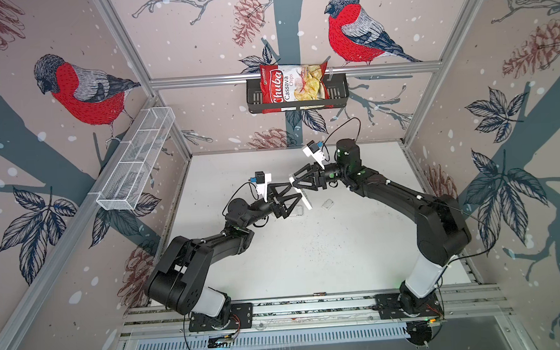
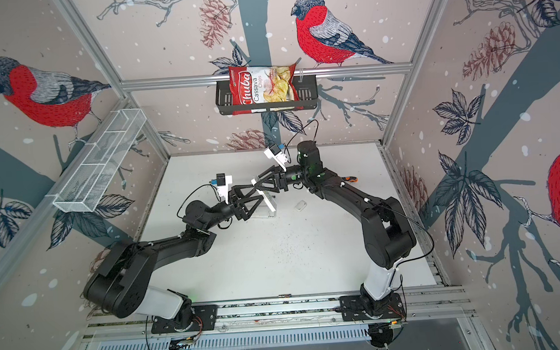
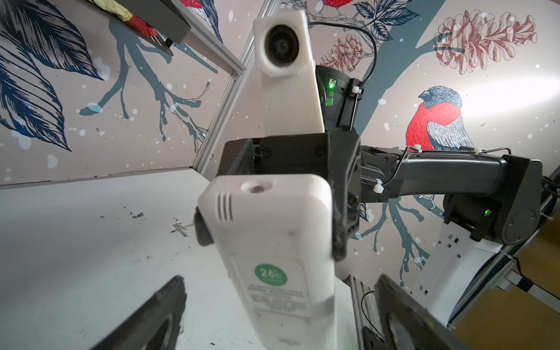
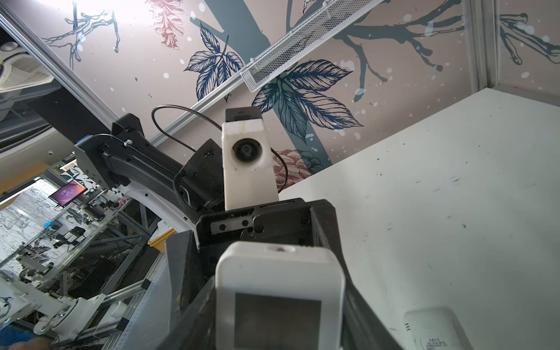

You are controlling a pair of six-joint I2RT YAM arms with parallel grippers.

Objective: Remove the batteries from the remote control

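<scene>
My right gripper (image 1: 294,181) is shut on one end of the white remote control (image 1: 306,200), holding it off the table. In the right wrist view the remote control (image 4: 278,272) shows its dark screen between the jaws. In the left wrist view its back (image 3: 272,242) carries a green sticker. My left gripper (image 3: 280,291) is open, one finger on each side of the remote's other end without touching it. One small dark battery (image 1: 319,293) with a gold band lies at the table's front edge. Any batteries inside the remote are hidden.
A small clear cover (image 1: 328,204) lies on the table just right of the grippers. An orange-handled screwdriver (image 2: 351,178) peeks out behind my right arm. A black basket with a chips bag (image 1: 295,86) hangs on the back wall, a white mesh shelf (image 1: 136,160) on the left wall.
</scene>
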